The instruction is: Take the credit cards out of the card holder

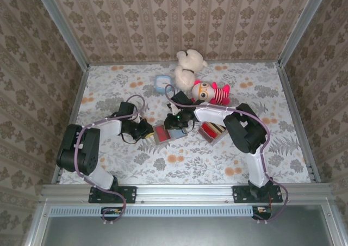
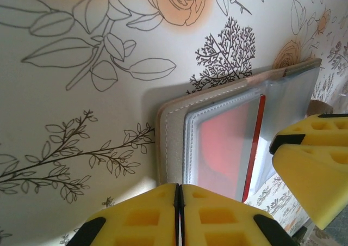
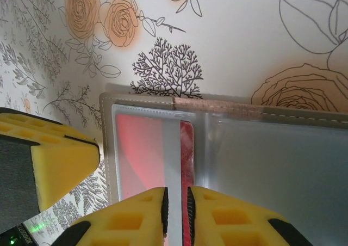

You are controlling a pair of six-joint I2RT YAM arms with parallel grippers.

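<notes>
Barely started: red card [image 3: 144, 153] sits in the open holder [image 2: 171, 142] pocket. Left gripper [image 2: 178, 213] closed at holder's edge; right gripper [image 3: 176, 213] nearly closed over card edge (grip unclear).

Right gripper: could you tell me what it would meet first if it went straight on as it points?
Probably the thin red card, pocketed in the flat grey card holder, just ahead of the right gripper.
</notes>
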